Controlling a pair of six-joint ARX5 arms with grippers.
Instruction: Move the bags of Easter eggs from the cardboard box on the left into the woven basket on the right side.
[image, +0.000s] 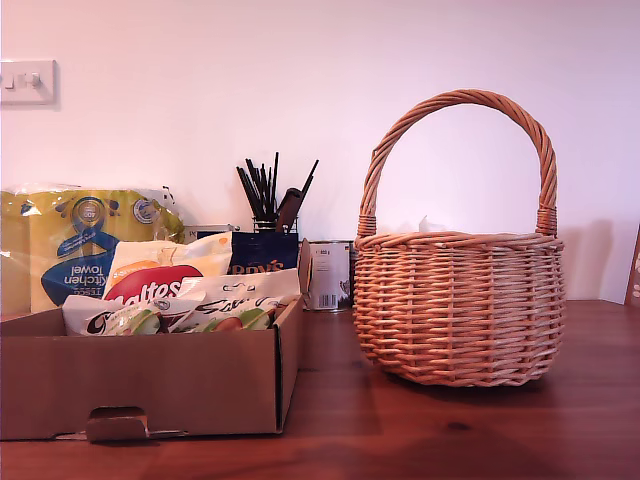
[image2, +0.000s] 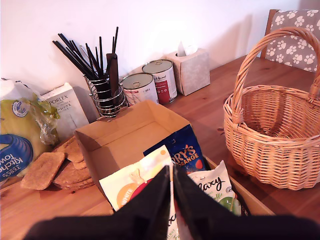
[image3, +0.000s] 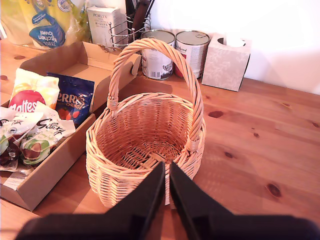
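At the exterior view's left, the cardboard box sits on the wooden table with the bags of Easter eggs piled inside it: a cream-yellow Maltesers pouch, a dark blue Terry's pouch behind it, and white pouches with green eggs at the front. Behind the box stands a yellow-and-blue kitchen towel pack, and further along a wire holder of black straws and a tin. My first gripper hangs above the bags in the box, its dark jaws drawn almost together with only a thin slit between them and nothing held. The first wrist view also shows a white Porlex box, two tins and a tissue box along the wall. At the exterior view's right, just beside the box but apart from it, the woven basket stands upright; from the second wrist view it looks empty, though its near wall hides part of the floor. My second gripper hovers over the basket's near rim, jaws nearly closed, holding nothing.
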